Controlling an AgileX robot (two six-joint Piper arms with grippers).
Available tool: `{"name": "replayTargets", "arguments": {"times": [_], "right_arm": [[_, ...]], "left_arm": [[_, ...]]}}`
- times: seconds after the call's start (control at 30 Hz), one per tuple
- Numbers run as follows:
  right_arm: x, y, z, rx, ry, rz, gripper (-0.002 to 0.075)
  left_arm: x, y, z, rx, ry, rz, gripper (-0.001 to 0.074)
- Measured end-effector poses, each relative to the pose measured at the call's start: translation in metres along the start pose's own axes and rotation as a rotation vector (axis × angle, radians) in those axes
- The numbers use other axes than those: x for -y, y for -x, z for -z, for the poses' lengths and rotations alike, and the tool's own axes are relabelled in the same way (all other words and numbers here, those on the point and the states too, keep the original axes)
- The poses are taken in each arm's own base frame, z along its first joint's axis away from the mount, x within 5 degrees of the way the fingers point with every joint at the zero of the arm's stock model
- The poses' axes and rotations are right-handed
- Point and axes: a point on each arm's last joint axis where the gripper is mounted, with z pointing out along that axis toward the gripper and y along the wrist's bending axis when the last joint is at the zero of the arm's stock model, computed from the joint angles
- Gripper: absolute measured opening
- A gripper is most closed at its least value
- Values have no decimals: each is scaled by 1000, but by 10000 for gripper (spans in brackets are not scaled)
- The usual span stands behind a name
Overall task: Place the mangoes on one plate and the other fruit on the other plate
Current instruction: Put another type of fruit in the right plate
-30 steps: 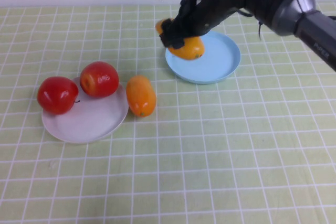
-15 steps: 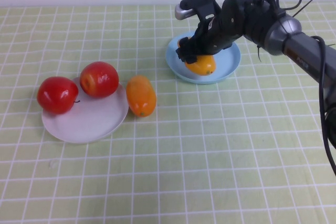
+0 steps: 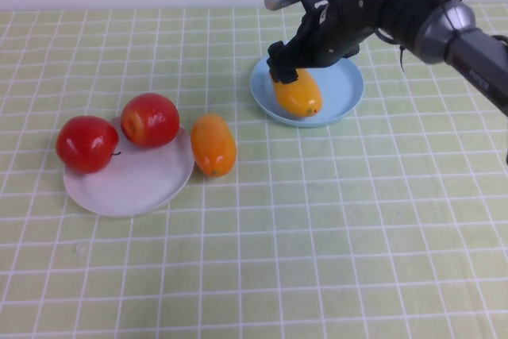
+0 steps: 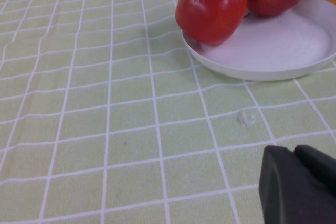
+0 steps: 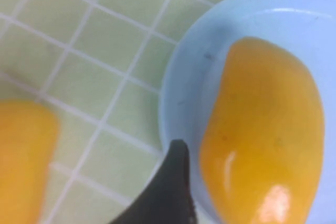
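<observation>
The right gripper hangs over the far left edge of the blue plate, fingers spread wide and holding nothing. A yellow mango lies on that plate just below it. The orange mango rests on the desk beside the white plate carrying two apples. The left gripper sits closed near that plate.

The right tool covers the far end of the mango on the blue plate; the left tool is cut off beside the white plate.
</observation>
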Motion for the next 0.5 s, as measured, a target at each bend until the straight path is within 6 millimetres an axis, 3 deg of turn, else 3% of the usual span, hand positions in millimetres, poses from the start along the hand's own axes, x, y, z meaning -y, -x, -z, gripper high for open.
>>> {"name": "replayTargets", "arguments": {"times": [0.1,0.23,0.4,0.5], "right_arm": [[-17,7,30,-19,31,19,677],[-64,6,52,-73,115,74,673],[-115,-2,49,-94,184,113,673],[-127,-6,36,-87,194,80,673]], "left_arm": [[0,0,0,0,0,0,4],[0,0,0,0,0,0,4],[0,0,0,0,0,0,4],[0,0,0,0,0,0,4]]}}
